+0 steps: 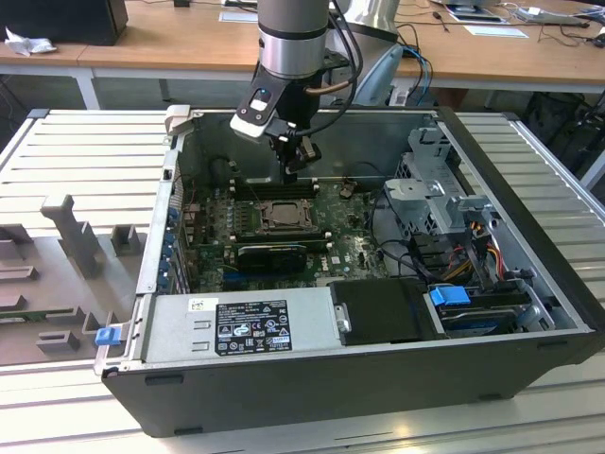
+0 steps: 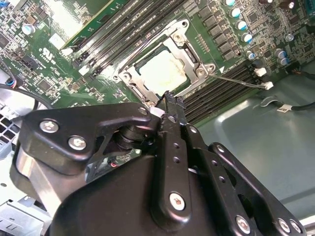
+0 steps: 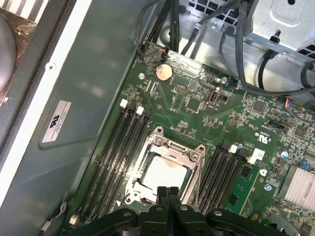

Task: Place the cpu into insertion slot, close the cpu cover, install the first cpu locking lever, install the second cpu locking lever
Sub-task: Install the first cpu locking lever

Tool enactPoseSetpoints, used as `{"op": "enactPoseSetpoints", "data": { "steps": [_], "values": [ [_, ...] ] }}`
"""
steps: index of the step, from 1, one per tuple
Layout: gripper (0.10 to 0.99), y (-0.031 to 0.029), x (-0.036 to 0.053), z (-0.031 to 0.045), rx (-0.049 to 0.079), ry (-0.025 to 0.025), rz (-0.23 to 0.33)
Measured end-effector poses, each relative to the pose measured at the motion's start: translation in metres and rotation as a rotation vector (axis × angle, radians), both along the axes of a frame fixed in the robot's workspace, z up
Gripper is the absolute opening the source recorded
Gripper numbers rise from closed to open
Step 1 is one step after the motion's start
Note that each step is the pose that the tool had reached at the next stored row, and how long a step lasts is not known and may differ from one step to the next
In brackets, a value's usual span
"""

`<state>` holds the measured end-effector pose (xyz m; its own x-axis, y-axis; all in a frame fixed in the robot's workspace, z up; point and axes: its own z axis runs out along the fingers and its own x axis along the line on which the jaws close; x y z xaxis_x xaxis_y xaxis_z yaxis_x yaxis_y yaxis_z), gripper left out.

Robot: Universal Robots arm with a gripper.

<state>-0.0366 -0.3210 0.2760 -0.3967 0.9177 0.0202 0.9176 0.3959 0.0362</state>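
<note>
Exterior view: high, well back from the claw (image 1: pixel 300 168), looking down into the whole open case (image 1: pixel 331 402). Both wrist views: right behind the claw, close, facing past its tips; shared patch is the cpu (image 3: pixel 165 172) just beyond.

An open black computer case (image 1: pixel 378 397) lies on a ribbed table (image 1: pixel 85 151) — power supply (image 1: pixel 236 322) and cables (image 1: pixel 477 236) inside.

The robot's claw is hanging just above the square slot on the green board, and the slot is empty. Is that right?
No, the insertion slot is not empty. The first wrist view shows the cpu lying in it, with the cpu cover down around it. The rest is right: the gripper hangs just above the slot on the green board.
</note>
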Motion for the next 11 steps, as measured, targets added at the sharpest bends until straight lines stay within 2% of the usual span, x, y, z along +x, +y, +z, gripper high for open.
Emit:
{"op": "enactPoseSetpoints", "data": {
  "steps": [7,11],
  "values": [
    [0.106,0.0,0.0,0.0,0.0,0.0,0.017],
    [0.106,0.0,0.0,0.0,0.0,0.0,0.055]
  ]
}}
